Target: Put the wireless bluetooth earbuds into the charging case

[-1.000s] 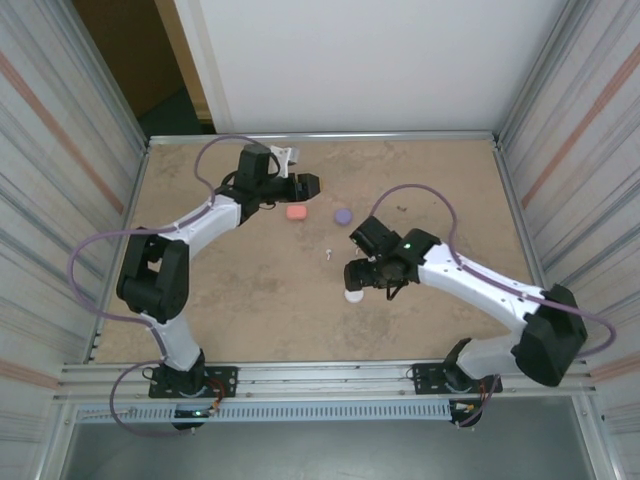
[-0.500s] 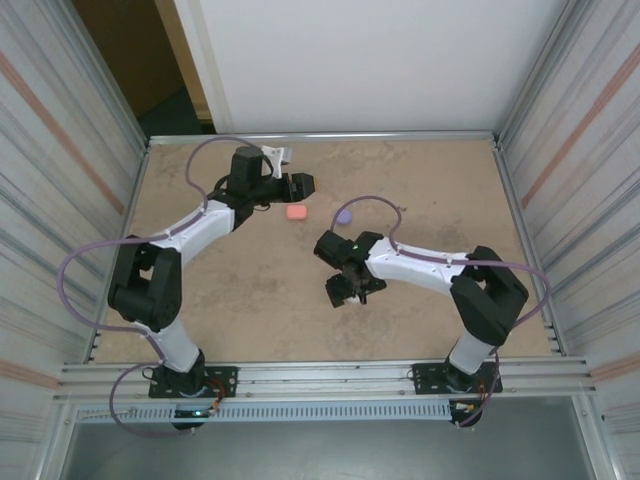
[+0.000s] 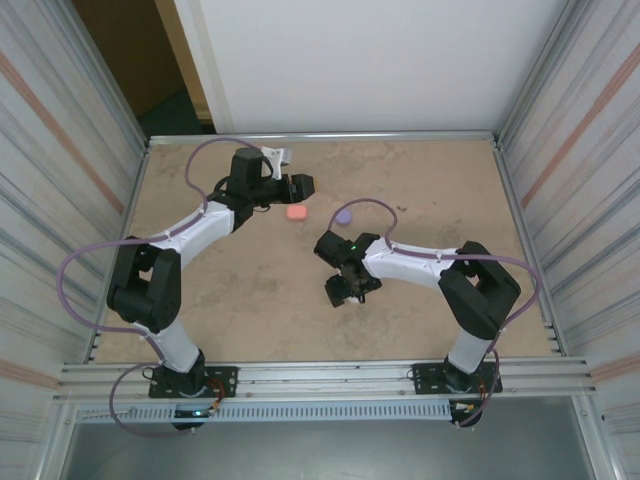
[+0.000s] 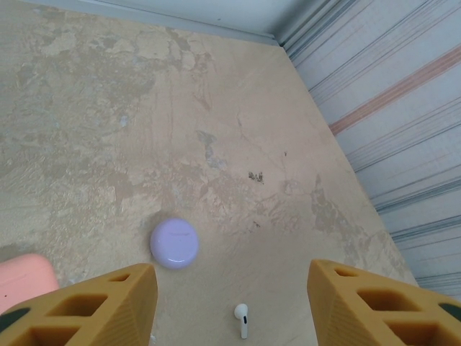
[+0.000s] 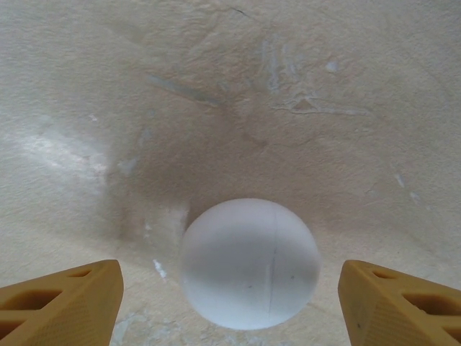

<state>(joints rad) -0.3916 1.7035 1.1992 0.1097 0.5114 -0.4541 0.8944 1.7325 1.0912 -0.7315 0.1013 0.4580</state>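
Observation:
A round white charging case (image 5: 249, 262) lies shut on the table, and my right gripper (image 5: 230, 288) is open and straddles it with a gap on each side. From above, that gripper (image 3: 345, 290) hangs low near the table's middle. A white earbud (image 4: 242, 319) lies on the table below my open left gripper (image 4: 230, 288), which has nothing between its fingers. A purple case (image 4: 174, 243) sits just beyond the earbud, and a pink case (image 4: 25, 277) lies at the left edge. In the top view the left gripper (image 3: 300, 185) is behind the pink case (image 3: 296, 212) and the purple case (image 3: 344, 216).
Striped walls (image 3: 560, 150) close in the table (image 3: 450, 190) on both sides, with a white panel at the back. The right arm's elbow (image 3: 480, 285) is folded over the right half of the table. Purple cables loop off both arms.
The right arm has folded inward, and its gripper has come down over the white case with its jaws narrowing a little. The left gripper shifted slightly to the left.

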